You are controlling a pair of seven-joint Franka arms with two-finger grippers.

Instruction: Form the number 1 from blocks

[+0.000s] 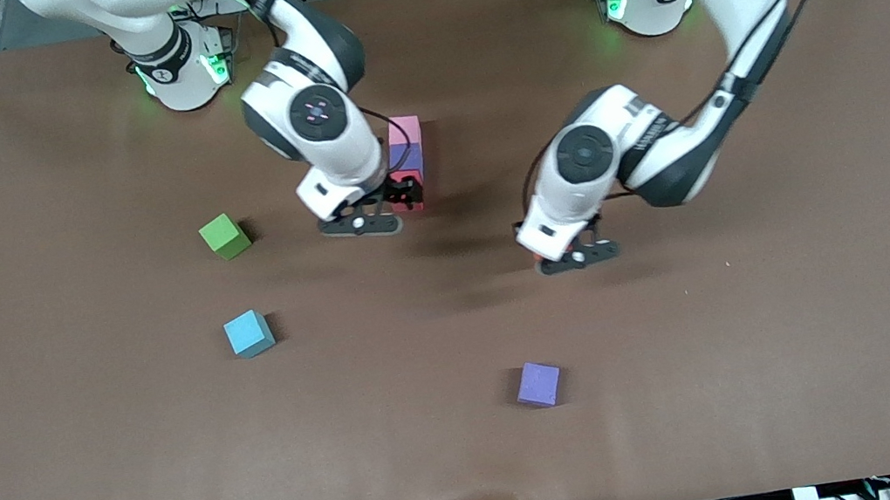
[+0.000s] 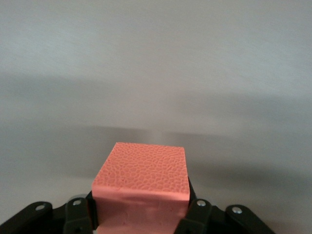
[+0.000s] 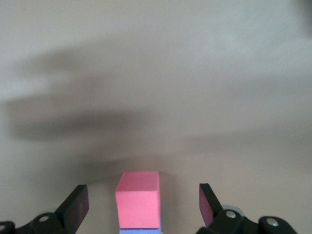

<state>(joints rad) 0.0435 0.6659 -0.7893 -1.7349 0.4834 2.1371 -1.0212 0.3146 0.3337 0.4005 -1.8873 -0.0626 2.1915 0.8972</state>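
The right gripper [image 1: 401, 195] sits high over the column of blocks in the middle of the table [image 1: 695, 389], and the right wrist view shows its fingers [image 3: 75, 207] spread wide, with the red block between them and clear of both pads. A pink block [image 1: 403, 131] lies at the end of the column nearest the robots' bases, with a purple block [image 1: 406, 157] touching it on the camera side, and the red block [image 1: 411, 189] next in line, partly hidden under the right gripper. Over to the left gripper [image 1: 573, 253]: it hangs above bare table toward the left arm's end, closer to the camera than the column, and the left wrist view has it clamped on an orange block [image 2: 144, 187], jaws pressed against two of its sides. From the front that block is almost hidden by the wrist. Loose on the table, the green block [image 1: 224, 235] lies toward the right arm's end, the light blue block [image 1: 248, 333] nearer the camera than the green, well apart from it. A second purple block [image 1: 538, 383] sits alone, nearest the camera of all.
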